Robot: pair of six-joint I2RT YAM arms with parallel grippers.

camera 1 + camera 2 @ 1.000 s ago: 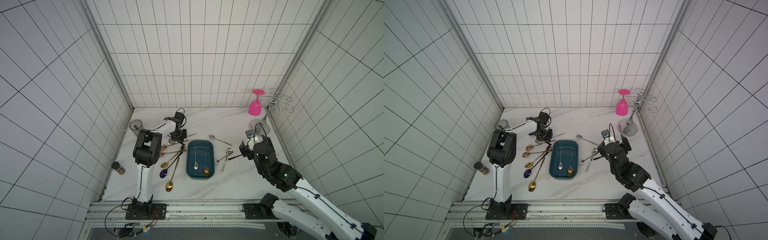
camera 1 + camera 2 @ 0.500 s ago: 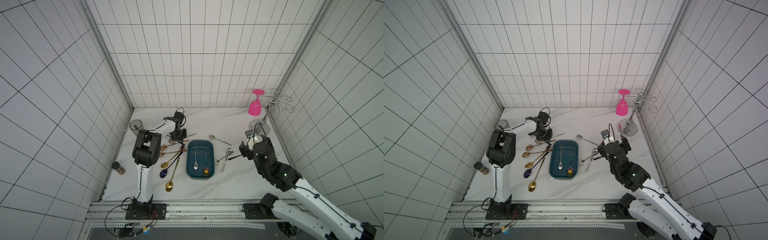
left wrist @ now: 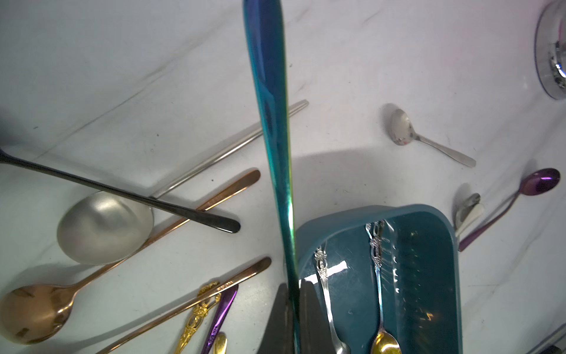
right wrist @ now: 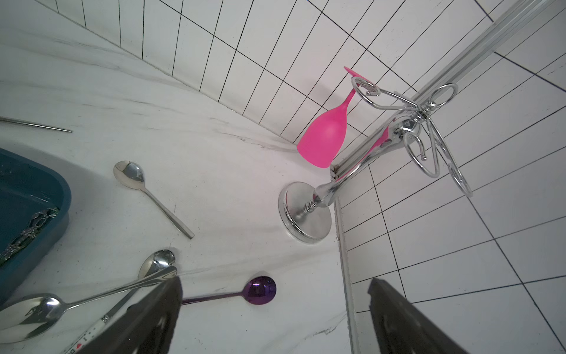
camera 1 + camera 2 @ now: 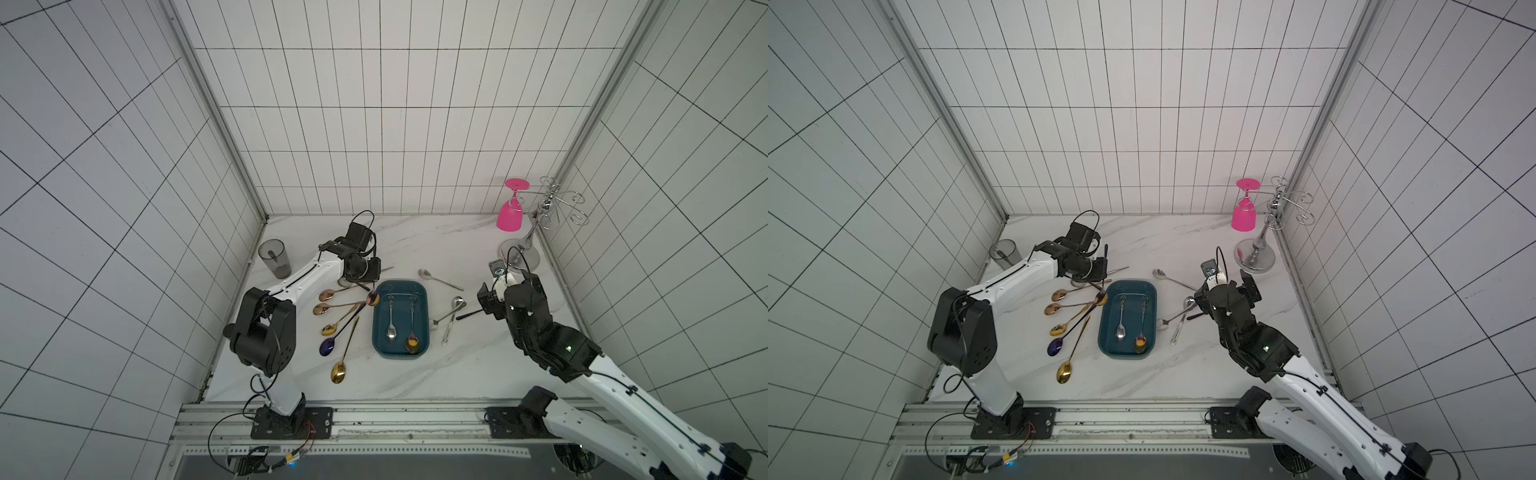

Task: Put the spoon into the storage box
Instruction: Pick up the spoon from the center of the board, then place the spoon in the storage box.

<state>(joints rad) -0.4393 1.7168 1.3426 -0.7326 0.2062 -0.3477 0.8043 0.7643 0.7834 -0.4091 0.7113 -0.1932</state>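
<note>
Left gripper (image 3: 292, 295) clenches a teal spoon (image 3: 269, 107) just left of the storage box (image 3: 413, 210), not yet inside; two spoons (image 3: 379, 285) already lie there.

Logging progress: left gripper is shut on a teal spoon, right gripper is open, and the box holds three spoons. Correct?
No: the box holds two spoons, one silver spoon and one gold-bowled spoon, as both top views show. The left gripper is shut on the teal spoon and the right gripper is open.
</note>
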